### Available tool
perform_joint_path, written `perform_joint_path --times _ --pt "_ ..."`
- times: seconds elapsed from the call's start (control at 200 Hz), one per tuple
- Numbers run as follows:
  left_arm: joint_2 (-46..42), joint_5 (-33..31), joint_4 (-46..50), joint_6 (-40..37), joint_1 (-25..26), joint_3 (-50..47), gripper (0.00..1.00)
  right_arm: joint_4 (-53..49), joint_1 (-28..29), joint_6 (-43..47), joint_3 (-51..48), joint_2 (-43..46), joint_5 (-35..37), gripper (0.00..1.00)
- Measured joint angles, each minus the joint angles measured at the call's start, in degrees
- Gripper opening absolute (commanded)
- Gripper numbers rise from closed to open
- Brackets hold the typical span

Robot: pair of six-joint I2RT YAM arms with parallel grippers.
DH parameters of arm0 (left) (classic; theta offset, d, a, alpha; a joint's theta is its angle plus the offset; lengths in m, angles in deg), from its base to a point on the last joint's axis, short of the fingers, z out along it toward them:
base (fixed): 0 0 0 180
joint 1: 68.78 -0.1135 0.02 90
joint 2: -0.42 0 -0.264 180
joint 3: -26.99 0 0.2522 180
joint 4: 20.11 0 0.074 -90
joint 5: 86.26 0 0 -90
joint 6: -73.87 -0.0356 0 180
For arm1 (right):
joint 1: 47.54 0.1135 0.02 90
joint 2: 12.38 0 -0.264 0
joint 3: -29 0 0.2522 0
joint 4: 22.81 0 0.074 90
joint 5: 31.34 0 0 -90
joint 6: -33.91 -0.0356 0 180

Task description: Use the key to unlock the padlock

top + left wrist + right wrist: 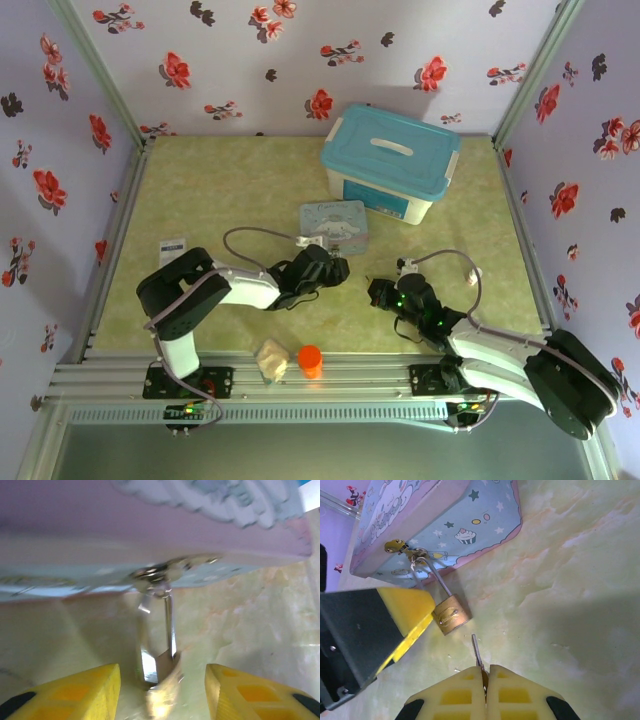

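Below the tin's (445, 520) clasp (415, 554), the small brass padlock (451, 618) lies on the table (570, 580), its thin grey shackle hooked through the clasp. The left gripper (162, 672) stands open astride it. The right gripper (485, 672) pinches the thin grey key (477, 650), whose tip is just beside the padlock.

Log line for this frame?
left pincer open around padlock | right pincer shut on key, near padlock | padlock hooked on clasp of tin

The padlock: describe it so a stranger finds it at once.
In front of the teal-lidded box sits a pale blue cartoon tin. Hooked through its clasp is the padlock: small, brass-gold, with a grey shackle, unlike the thin grey key nearby.
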Motion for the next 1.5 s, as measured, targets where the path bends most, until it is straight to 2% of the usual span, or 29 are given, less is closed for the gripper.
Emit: perform_joint_path --times 0.24,0.545,0.78,0.89,1.02,1.12,1.315,1.5 --pt "-2.1 -0.2 -1.1 -0.5 -0.2 -1.8 0.51 0.2 0.0 0.0 0.0 -1.6 0.0 0.0" --pt "2.3 0.4 -5.8 -1.1 -0.8 -0.5 0.48 1.4 0.0 0.0 0.0 -4.2 0.0 0.0" --pt "5.0 0.7 -7.8 -1.0 -0.7 1.6 0.4 1.4 0.0 0.0 0.0 -4.2 0.0 0.0" --pt "5.8 0.7 -7.2 -1.0 -0.5 2.5 0.31 1.5 0.0 0.0 0.0 -4.3 0.0 0.0" --pt "6.2 0.5 -7.1 -1.0 -0.5 2.8 0.31 2.6 0.0 -0.1 0.0 -5.7 -0.1 0.0" --pt "6.5 0.4 -6.8 -0.8 -0.5 3.0 0.2 3.8 0.0 -0.3 0.0 -7.2 -0.3 0.0" --pt "6.9 0.7 -5.1 1.4 -0.3 5.0 0.0 12.0 0.3 -7.3 -0.1 -14.6 -2.8 0.0" --pt "6.9 0.3 -4.4 3.9 -0.1 5.2 0.0 23.3 -0.3 -12.9 -1.2 -22.3 -6.8 0.0"
